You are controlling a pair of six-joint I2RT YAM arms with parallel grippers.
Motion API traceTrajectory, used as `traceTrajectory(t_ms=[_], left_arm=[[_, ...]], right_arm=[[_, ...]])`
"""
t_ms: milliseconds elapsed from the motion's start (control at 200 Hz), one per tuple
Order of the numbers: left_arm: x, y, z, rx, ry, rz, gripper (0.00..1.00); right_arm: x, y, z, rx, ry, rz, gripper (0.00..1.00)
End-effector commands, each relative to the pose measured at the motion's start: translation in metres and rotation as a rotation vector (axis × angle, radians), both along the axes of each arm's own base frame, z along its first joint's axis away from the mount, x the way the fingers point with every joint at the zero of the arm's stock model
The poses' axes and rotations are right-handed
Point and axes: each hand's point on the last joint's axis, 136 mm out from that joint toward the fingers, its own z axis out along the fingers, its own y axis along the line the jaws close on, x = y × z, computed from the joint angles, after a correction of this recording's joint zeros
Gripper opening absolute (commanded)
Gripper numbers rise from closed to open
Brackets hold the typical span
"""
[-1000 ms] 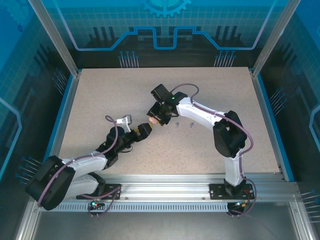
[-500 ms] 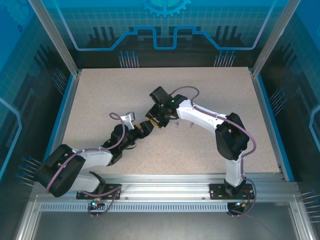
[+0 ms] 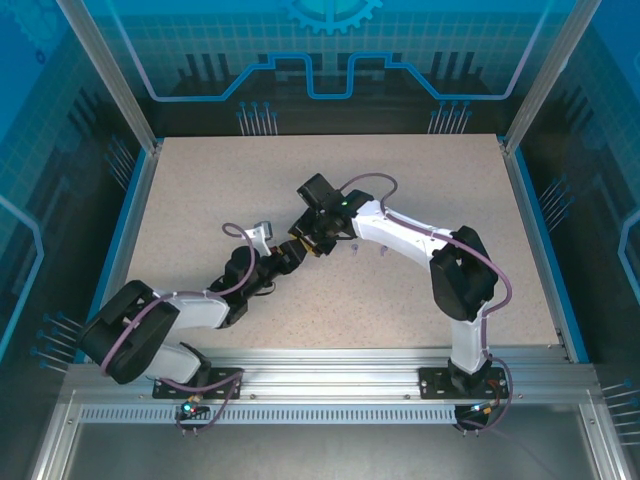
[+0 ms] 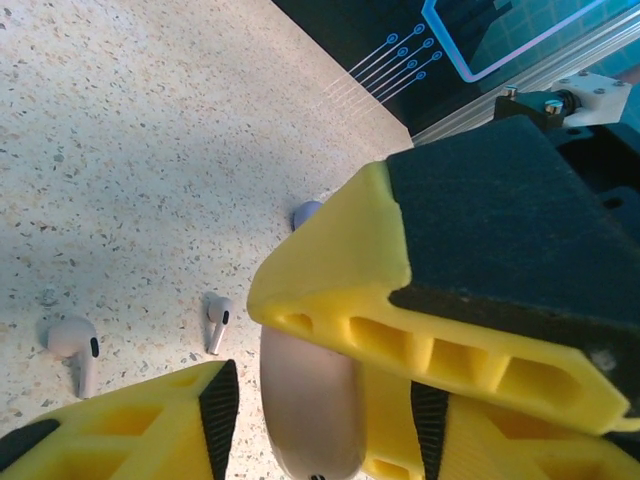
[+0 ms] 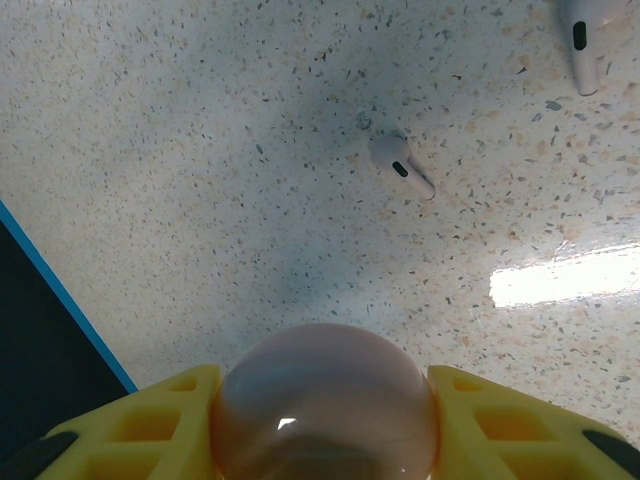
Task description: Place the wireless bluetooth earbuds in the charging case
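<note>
Speckled tabletop (image 5: 200, 150) bears two earbuds (image 5: 400, 166) beyond right gripper (image 5: 325, 395) clamping pink case (image 5: 325, 365).

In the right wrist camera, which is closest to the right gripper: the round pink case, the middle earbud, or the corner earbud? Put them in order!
1. Round pinkish case: held between the fingers of the right gripper, bottom centre.
2. Middle earbud: on the table, up and slightly right.
3. Corner earbud: top-right corner, farthest.
</note>
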Motion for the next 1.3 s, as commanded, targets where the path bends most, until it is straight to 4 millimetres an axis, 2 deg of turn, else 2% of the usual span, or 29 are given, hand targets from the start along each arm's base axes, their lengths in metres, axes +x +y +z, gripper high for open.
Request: traceTrajectory(t_ms=[0,175,320,500,735,855,960,1046,1126,1296], left_arm=[[0.009,-0.003,0.018,-0.032,-0.062,0.018,0.46],[0.010,-0.002,0.017,-0.028,-0.062,0.026,0.35],[0.010,-0.002,0.016,-0.025,-0.058,0.029,0.32],[0.012,-0.004,0.014,-0.029,-0.051,0.025,0.20],[0.012,-0.007,0.011,-0.024,-0.041,0.010,0.11],[0.011,-0.007,0.010,-0.016,-0.035,0.004,0.03],[0.009,-0.008,0.007,-0.007,-0.026,-0.004,0.01],[0.008,-0.008,0.006,0.003,-0.021,-0.012,0.00],[0.005,-0.008,0.007,0.010,-0.020,-0.023,0.00],[-0.002,-0.011,0.012,0.040,-0.028,-0.067,0.00]], right_arm=[[-0.007,0.003,0.012,0.019,-0.002,0.002,0.43],[-0.008,0.003,0.010,0.018,0.003,0.002,0.43],[-0.008,0.004,0.009,0.022,0.006,0.002,0.43],[-0.008,0.005,0.009,0.026,0.007,0.002,0.43],[-0.007,0.005,0.012,0.035,0.002,0.002,0.45],[-0.004,0.003,0.015,0.040,-0.004,-0.005,0.48],[0.001,0.000,0.019,0.050,-0.014,-0.015,0.58],[0.010,-0.010,0.026,0.048,-0.037,-0.036,0.69],[0.018,-0.029,0.035,0.027,-0.076,-0.064,0.72],[0.025,-0.082,0.053,-0.014,-0.193,-0.092,0.76]])
